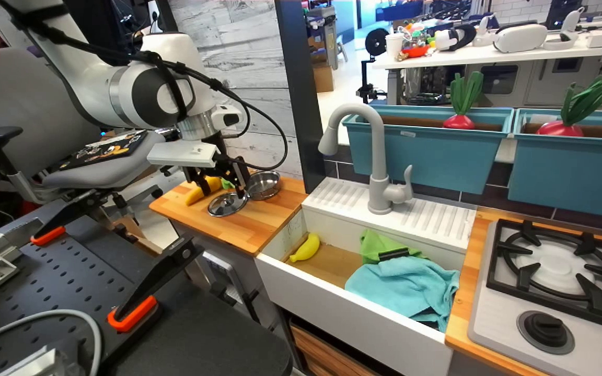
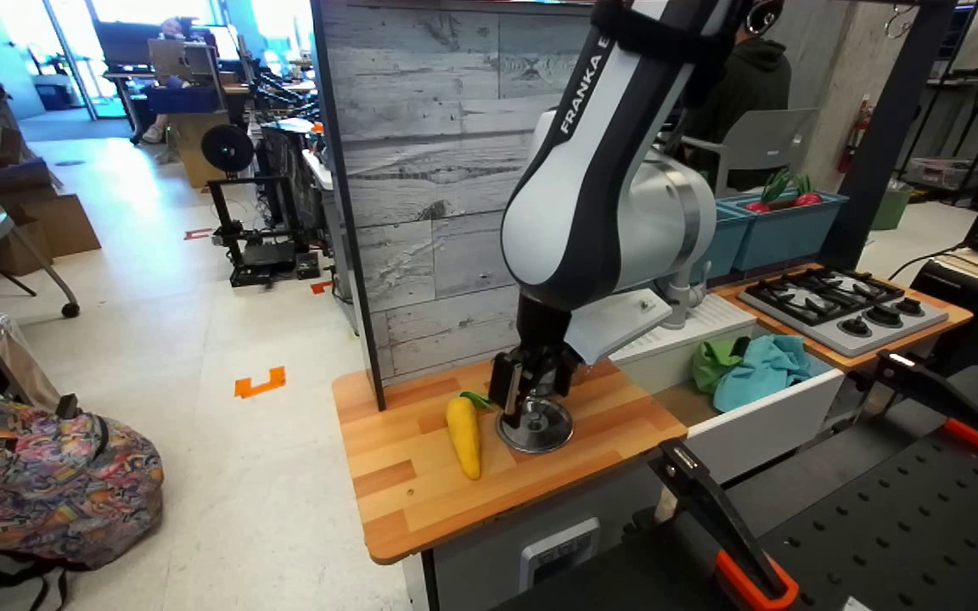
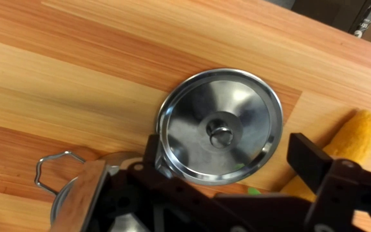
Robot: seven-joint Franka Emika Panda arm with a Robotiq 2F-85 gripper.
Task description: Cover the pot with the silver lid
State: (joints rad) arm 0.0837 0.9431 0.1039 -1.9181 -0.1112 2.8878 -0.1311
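Observation:
The silver lid (image 3: 188, 129) lies flat, knob up, on the wooden counter (image 3: 76, 96), and shows in both exterior views (image 1: 225, 205) (image 2: 544, 433). The silver pot (image 1: 263, 187) stands uncovered beside it; in the wrist view the pot (image 3: 56, 203) is at the lower left with a wire handle, largely hidden by the gripper. In an exterior view the gripper mostly hides it. My gripper (image 3: 225, 143) is open and empty, fingers pointing down and spread to either side of the lid knob. The gripper is low over the lid in both exterior views (image 1: 223, 189) (image 2: 537, 400).
A yellow plush vegetable (image 2: 463, 437) with a green top lies close to one finger. The white sink (image 1: 353, 318) beside the counter holds a yellow banana (image 1: 307, 248) and cloths (image 1: 405, 287). A grey wood-plank wall (image 2: 429, 212) stands behind the counter. A faucet (image 1: 379, 156) rises behind the sink.

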